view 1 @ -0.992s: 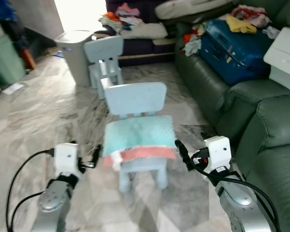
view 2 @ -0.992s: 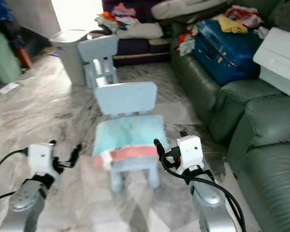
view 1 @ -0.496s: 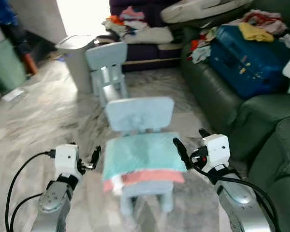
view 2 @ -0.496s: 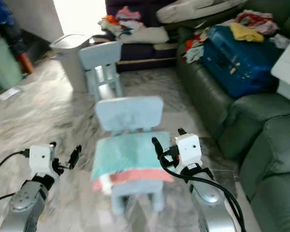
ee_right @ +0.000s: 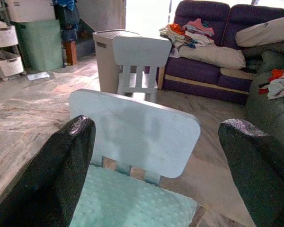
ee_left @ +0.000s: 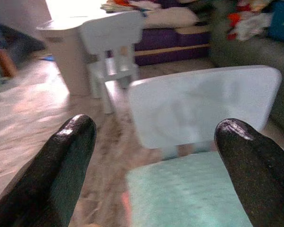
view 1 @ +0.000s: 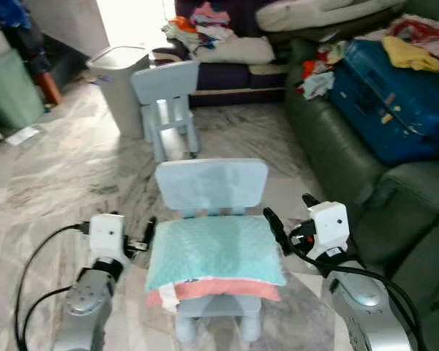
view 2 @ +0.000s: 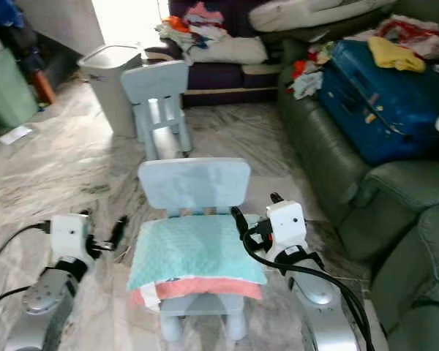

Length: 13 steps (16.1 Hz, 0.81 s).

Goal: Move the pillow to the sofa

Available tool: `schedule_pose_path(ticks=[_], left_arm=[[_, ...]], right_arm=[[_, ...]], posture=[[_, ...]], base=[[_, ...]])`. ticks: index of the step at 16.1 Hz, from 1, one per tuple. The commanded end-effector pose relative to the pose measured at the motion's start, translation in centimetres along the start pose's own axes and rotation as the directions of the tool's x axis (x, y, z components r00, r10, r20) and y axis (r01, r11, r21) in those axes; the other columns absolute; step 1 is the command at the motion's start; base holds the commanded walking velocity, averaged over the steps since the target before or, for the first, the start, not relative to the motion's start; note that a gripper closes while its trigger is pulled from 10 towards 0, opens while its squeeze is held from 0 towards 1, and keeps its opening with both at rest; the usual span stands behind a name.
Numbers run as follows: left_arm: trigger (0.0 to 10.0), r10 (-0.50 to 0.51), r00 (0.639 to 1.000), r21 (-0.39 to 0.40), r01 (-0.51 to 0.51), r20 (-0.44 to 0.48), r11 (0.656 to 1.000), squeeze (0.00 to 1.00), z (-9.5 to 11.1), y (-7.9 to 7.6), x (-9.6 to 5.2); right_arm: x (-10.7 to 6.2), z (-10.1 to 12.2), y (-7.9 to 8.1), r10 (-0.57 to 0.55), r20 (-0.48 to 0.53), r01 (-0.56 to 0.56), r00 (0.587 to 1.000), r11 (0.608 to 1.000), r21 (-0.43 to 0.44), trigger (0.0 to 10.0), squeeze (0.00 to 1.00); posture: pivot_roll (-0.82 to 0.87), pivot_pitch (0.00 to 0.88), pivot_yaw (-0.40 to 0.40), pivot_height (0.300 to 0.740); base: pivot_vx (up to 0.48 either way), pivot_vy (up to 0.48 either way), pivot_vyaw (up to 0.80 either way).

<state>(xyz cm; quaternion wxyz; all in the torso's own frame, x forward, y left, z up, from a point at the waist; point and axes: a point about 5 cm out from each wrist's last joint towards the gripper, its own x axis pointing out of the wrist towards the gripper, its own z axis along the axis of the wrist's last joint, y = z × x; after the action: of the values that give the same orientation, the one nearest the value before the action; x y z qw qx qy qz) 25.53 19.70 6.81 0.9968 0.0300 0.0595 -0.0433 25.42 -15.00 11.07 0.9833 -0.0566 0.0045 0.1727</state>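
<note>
The pillow point(view 1: 214, 254), mint green with a coral edge, lies on the seat of a small pale blue chair point(view 1: 211, 183) in the lower middle of the frame. My left gripper point(view 1: 148, 232) hovers just beside its left edge, fingers spread and holding nothing. My right gripper point(view 1: 274, 225) sits at the pillow's right edge, fingers likewise apart and empty. A dark green sofa point(view 1: 336, 157) runs along the right, with a blue suitcase point(view 1: 384, 106) on it. A second chair point(view 1: 167, 102) and a grey bin point(view 1: 124, 88) stand in the upper left.
</note>
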Motion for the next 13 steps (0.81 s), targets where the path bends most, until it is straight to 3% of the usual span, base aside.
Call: schedule_pose_path(ticks=[1, 13], left_arm=[[10.0, 0.02, 1.0, 0.012, -0.019, -0.011, 1.0, 0.0, -0.08, 0.25, 0.01], [10.0, 0.015, 1.0, -0.009, -0.015, -0.008, 1.0, 0.0, 0.05, 0.1, 0.37]], right_arm=[[-0.07, 0.38, 0.06, -0.001, 0.015, 0.001, 1.0, 1.0, 0.0, 10.0, 0.0], [0.33, 1.23, -0.1, -0.027, 0.033, 0.026, 0.999, 0.999, 0.029, 10.0, 0.0]], posture=[[-0.15, 0.003, 0.049, 0.74], [-0.16, 0.014, 0.047, 0.74]], base=[[0.0, 0.0, 0.0], [0.0, 0.0, 0.0]])
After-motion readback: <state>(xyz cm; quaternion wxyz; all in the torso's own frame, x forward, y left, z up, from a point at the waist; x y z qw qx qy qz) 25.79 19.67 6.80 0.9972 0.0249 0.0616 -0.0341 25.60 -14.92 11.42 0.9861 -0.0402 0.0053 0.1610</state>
